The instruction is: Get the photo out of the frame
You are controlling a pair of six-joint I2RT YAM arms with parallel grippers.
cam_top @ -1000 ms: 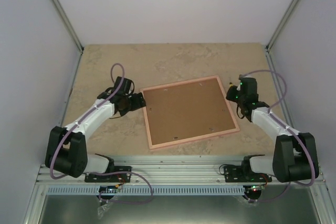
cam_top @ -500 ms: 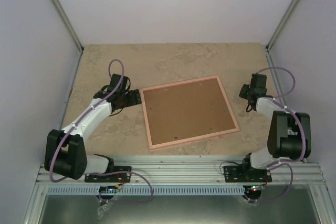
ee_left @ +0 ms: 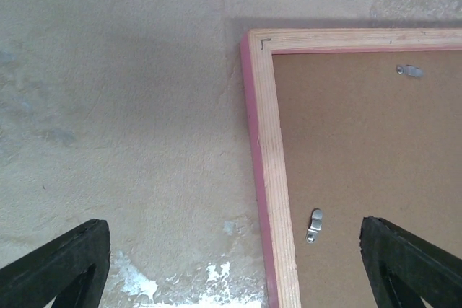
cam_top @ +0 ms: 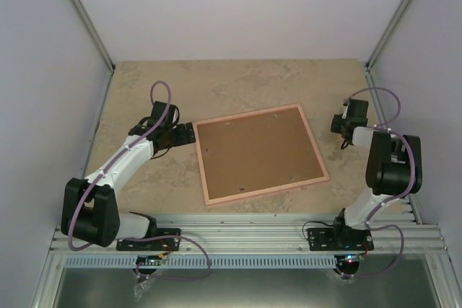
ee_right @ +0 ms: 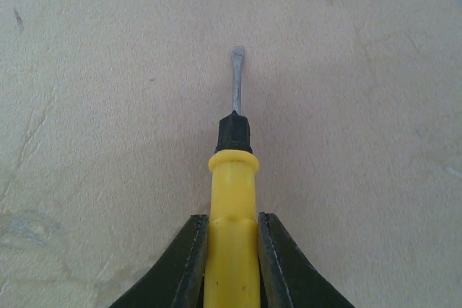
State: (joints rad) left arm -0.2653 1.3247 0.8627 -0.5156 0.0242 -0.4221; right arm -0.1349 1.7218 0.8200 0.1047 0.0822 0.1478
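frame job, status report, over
Left end effector open over corner of frame. Right end effector shut on yellow screwdriver. Frame face down, backing board in, photo hidden.

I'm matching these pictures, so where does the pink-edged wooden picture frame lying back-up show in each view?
Top external: pink-edged wooden frame, centre of the picture.
Left wrist: one corner of it fills the right half.
Right wrist: not in it.
Shared landmark: the beige stone-look tabletop.

the beige, marbled table carries one thing lying flat: a pink frame, face down with its brown backing board up, skewed a little, near the middle. just beside its left rail, a white chalky smear marks the tabletop.
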